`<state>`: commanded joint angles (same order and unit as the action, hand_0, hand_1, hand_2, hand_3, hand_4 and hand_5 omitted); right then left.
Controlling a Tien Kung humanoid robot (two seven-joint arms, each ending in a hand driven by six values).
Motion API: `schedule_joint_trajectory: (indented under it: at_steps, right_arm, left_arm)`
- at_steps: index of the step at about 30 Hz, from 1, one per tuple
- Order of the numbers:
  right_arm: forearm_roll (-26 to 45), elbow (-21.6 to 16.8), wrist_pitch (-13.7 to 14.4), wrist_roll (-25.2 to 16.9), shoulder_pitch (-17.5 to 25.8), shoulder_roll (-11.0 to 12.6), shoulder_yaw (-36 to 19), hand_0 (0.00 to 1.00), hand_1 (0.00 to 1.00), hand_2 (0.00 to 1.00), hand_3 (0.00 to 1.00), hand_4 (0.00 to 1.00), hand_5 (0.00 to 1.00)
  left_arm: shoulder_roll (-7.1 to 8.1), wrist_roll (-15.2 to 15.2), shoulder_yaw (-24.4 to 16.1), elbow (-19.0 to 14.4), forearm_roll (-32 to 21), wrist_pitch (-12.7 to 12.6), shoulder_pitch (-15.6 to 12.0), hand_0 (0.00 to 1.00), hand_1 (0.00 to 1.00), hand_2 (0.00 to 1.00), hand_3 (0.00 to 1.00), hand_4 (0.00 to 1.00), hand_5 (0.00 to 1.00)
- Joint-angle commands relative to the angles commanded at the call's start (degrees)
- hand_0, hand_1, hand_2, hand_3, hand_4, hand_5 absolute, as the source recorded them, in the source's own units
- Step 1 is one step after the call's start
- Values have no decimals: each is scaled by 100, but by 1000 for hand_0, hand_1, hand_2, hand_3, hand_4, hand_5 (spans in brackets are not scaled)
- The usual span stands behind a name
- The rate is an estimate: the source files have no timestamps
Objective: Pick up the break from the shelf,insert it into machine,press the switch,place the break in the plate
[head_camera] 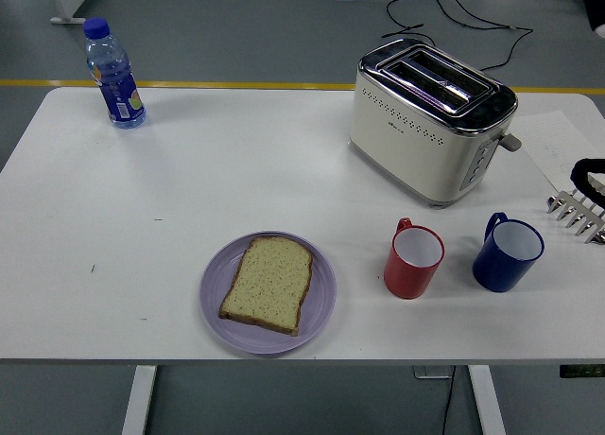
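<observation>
A slice of bread (267, 284) lies flat on a purple plate (321, 307) at the lower centre of the frame, its long axis running from lower left to upper right. The toaster (430, 123) stands at upper right on the white table (236, 170). Only a dark sliver of the right arm (591, 180) shows at the right edge, well apart from the bread; no robot hand is visible, so its fingers cannot be judged

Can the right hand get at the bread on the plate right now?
Probably, but not at once: the bread slice lies uncovered on the purple plate with nothing over it, while only a dark bit of the right arm shows at the picture's right edge.
</observation>
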<state>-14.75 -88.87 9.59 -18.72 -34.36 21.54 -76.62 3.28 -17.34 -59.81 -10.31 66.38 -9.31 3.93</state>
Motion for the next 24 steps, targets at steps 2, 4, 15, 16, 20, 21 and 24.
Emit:
schedule_joint_trajectory:
  at_steps: [2,4,15,16,20,21,24]
  right_arm:
    - [101,223,-9,87,219,70,-300,841,765,799,784,532,199]
    - [172,379,52,211,419,86,-550,841,765,799,784,532,199]
    - [510,1441,258,466,1247,-155,-1474,826,757,781,749,508,222]
    - [494,1501,240,507,1310,-163,-1550,826,757,781,749,508,222]
    - [470,1744,168,636,1541,-158,-1779,810,747,767,730,501,232]
    - [468,1765,159,647,1560,-156,-1793,810,747,767,730,501,232]
    - [391,1956,27,886,1692,-152,-1950,810,747,767,730,501,232]
  left_arm:
    - [-1,4,9,0,-17,-1,9,655,569,584,603,312,996]
    - [-1,5,4,0,-11,0,25,655,569,584,603,312,996]
    - [-20,-3,-38,0,50,4,64,654,568,585,601,307,995]
    - [-22,-2,-41,0,53,4,64,654,568,585,601,307,995]
    - [-25,7,-35,0,23,1,55,653,568,585,601,306,994]
    - [-25,7,-35,0,22,1,54,653,568,585,601,306,994]
    - [-25,12,-24,0,17,6,52,653,568,585,601,306,994]
